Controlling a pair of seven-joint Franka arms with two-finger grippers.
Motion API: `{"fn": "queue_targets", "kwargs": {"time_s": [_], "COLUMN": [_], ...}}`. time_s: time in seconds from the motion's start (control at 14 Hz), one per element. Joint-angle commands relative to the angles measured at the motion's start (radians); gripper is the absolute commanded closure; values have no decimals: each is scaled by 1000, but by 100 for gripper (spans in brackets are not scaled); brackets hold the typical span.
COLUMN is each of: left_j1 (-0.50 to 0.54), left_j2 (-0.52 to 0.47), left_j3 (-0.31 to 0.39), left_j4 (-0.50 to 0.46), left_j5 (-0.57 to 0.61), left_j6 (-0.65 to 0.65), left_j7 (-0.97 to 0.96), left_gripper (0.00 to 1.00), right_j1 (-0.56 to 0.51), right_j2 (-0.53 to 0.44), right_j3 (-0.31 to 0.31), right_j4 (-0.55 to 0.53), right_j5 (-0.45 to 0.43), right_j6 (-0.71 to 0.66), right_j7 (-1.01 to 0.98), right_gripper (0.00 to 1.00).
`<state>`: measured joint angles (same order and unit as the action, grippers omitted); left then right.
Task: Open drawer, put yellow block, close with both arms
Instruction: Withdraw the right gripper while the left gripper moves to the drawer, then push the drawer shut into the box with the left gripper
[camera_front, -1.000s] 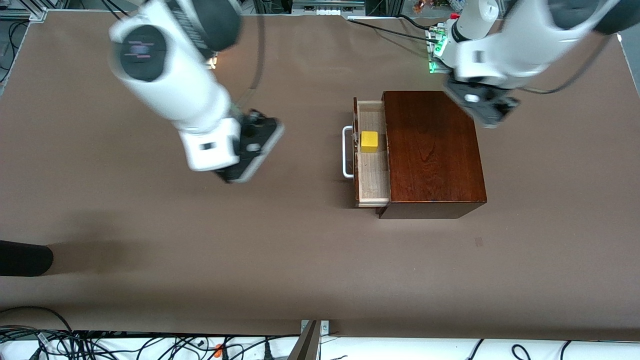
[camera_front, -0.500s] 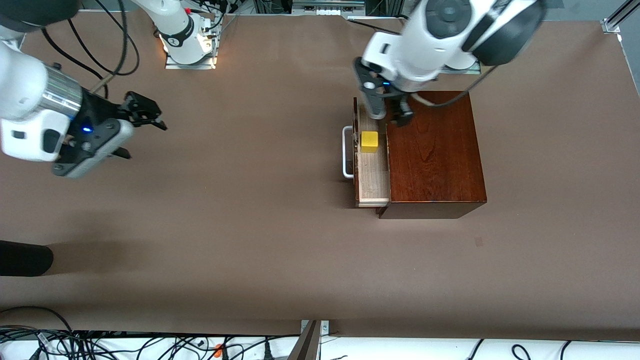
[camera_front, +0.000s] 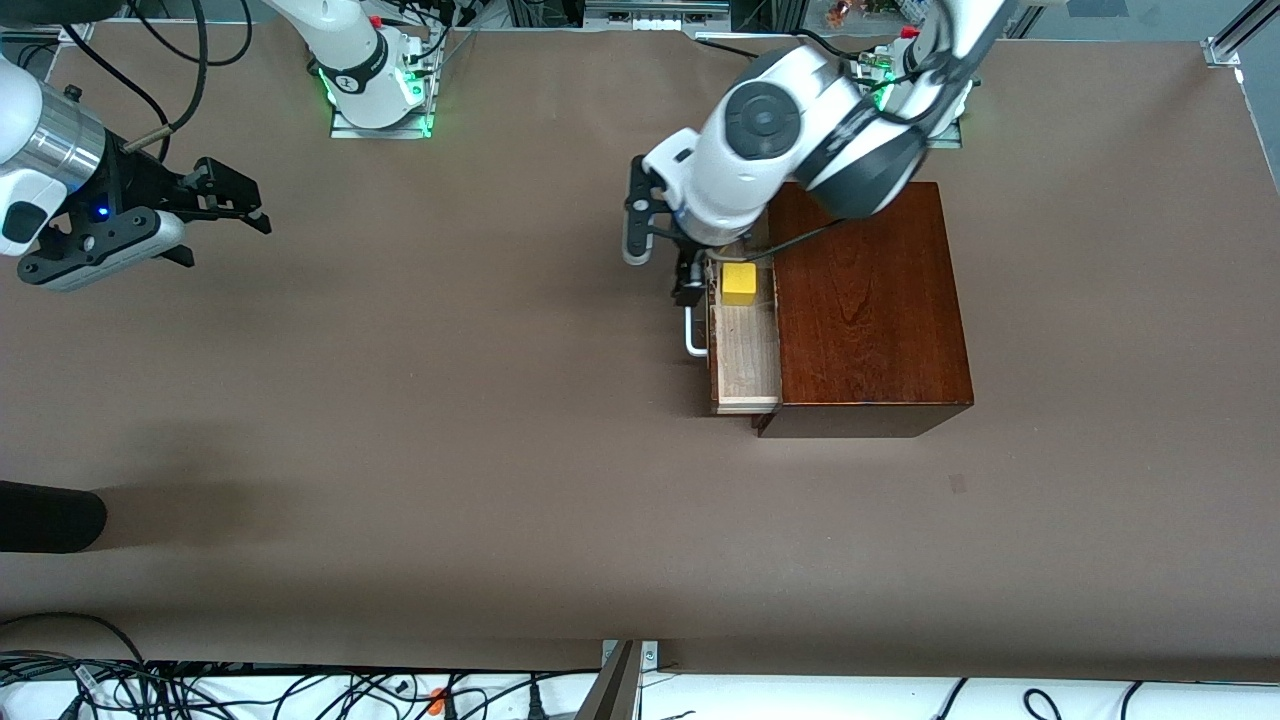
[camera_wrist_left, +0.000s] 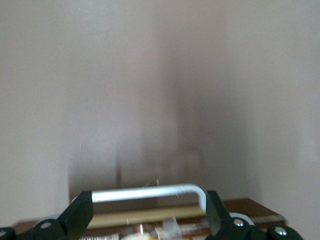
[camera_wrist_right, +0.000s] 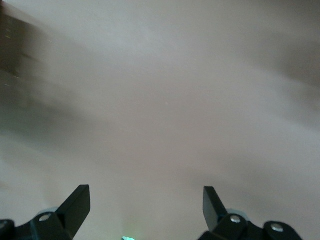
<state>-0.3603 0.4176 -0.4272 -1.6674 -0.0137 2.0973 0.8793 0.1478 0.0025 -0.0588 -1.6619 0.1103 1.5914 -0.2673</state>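
The drawer (camera_front: 745, 355) stands partly pulled out of the dark wooden box (camera_front: 865, 300). The yellow block (camera_front: 739, 283) lies in its pale tray, near the end closest to the arm bases. My left gripper (camera_front: 690, 288) is high above the white bar handle (camera_front: 692, 338), beside the block. In the left wrist view the handle (camera_wrist_left: 145, 192) lies lengthwise between the wide-open fingers (camera_wrist_left: 79, 214) of the left gripper (camera_wrist_left: 147, 212). My right gripper (camera_front: 228, 203) is open and empty over bare table at the right arm's end; the right wrist view shows table past it (camera_wrist_right: 145, 202) and part of a dark brown object in its upper left corner.
A black object (camera_front: 45, 515) pokes in at the table's edge at the right arm's end. Cables (camera_front: 200, 690) run along the near edge. The arm bases (camera_front: 375, 85) stand along the farthest edge.
My left gripper has moved from over the drawer's end by the box down toward the handle. My right gripper has drawn back a little toward the right arm's end of the table.
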Motion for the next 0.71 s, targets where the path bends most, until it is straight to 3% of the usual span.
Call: {"fn": "queue_targets", "kwargs": {"time_s": [0.0,0.29,0.64], "left_j1": [-11,-16,-14], "left_j2": [70,136,144], "left_j3": [5,5,13], "left_j4": [12,11,-20], "left_j5": [61,130,153], "left_j6": [76,128,116], "left_j7": [16,13,15], "left_gripper": [0,0,0], "right_j1": [6,6,3], "right_j2": [-35,-33,-16], "right_j3": [4,4,-5], "right_j4": [-59,-49,17], "right_j5": [-38,-38,-32], "right_j6": [27,38,16], "right_j7": [81,129,151], "right_gripper": [0,0,0]}}
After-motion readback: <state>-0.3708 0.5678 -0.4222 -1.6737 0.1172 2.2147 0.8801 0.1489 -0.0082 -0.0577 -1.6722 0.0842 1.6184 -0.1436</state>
